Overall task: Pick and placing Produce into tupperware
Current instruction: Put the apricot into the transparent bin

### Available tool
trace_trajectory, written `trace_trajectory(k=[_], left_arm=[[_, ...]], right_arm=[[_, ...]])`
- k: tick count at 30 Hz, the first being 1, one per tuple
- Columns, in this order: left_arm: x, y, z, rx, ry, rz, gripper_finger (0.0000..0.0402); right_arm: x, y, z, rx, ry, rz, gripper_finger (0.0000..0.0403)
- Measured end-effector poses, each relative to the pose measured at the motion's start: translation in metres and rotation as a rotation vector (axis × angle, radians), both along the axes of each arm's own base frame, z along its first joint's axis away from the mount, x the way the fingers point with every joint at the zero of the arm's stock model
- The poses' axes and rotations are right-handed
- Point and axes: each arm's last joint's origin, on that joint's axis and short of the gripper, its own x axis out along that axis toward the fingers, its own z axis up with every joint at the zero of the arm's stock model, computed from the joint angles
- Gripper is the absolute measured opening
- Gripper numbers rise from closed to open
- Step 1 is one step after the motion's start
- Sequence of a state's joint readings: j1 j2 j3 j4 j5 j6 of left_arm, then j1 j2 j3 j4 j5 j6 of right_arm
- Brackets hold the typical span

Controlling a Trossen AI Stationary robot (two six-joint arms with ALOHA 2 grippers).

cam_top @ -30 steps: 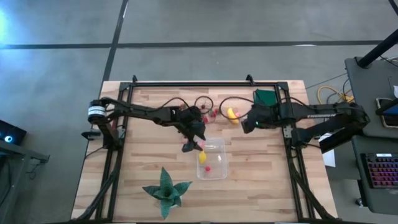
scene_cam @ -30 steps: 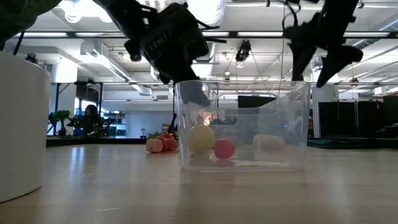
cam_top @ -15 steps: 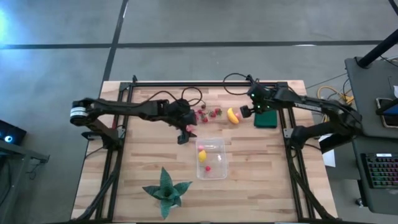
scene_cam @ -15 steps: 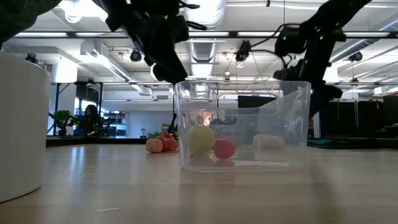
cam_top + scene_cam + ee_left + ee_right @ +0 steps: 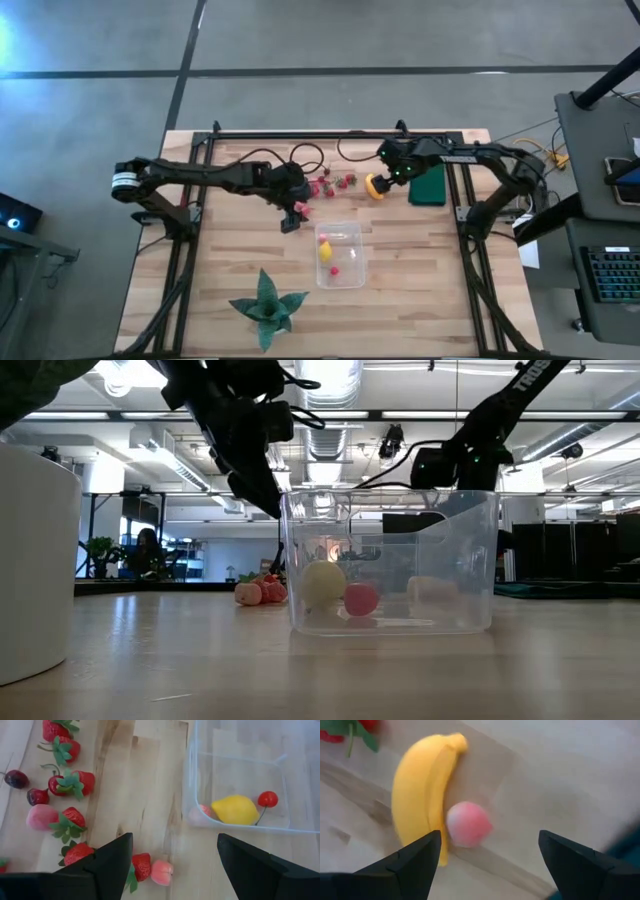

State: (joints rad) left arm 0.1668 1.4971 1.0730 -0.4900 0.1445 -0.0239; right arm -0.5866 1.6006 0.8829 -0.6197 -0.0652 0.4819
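Currently the left gripper (image 5: 291,215) is held just beside the tupperware (image 5: 341,254), on the side of its far left corner, with its fingers (image 5: 112,862) spread wide and nothing between them. Below it, in the left wrist view, a strawberry (image 5: 141,865) and a pink piece (image 5: 161,872) are seen lying on the bare wood, touching each other. Further red and pink pieces (image 5: 70,782) are scattered on the desk (image 5: 230,270) near the middle of its far edge, and two dark cherries (image 5: 16,778) lie among them.

The right gripper (image 5: 387,178) is held over the banana (image 5: 373,186), also released, with its fingers (image 5: 412,862) wide apart. A pink fruit (image 5: 468,824) is seen touching the banana's inner curve in the right wrist view; whether the fingers touch the desk cannot be told from these views. A dark green flat rectangle (image 5: 430,185) lies just beside, toward the right edge of the desk.

Inside the tupperware a yellow lemon (image 5: 235,809), a red cherry (image 5: 268,799) and a pink piece (image 5: 200,813) are held. A green spiky plant (image 5: 266,308) stands near the desk's near edge, left of centre.
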Motion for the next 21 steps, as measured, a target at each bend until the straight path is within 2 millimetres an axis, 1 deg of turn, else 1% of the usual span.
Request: trace_trajectory(k=[5, 12, 15, 21], left_arm=[[-0.001, 0.005, 0.0, 0.004, 0.0, 0.017, 0.0276], [-0.003, 0.007, -0.001, 0.001, 0.02, 0.024, 0.0276], [-0.003, 0.008, -0.001, 0.002, 0.02, 0.026, 0.0276], [-0.003, 0.009, -0.001, 0.002, 0.02, 0.029, 0.0276]], right_arm=[[0.01, -0.005, -0.008, 0.017, 0.018, 0.01, 0.0326], [0.017, -0.009, -0.006, 0.014, 0.007, 0.021, 0.0321], [0.016, -0.008, -0.006, 0.046, -0.009, 0.027, 0.0298], [0.015, -0.007, -0.009, 0.046, 0.001, 0.031, 0.0229]])
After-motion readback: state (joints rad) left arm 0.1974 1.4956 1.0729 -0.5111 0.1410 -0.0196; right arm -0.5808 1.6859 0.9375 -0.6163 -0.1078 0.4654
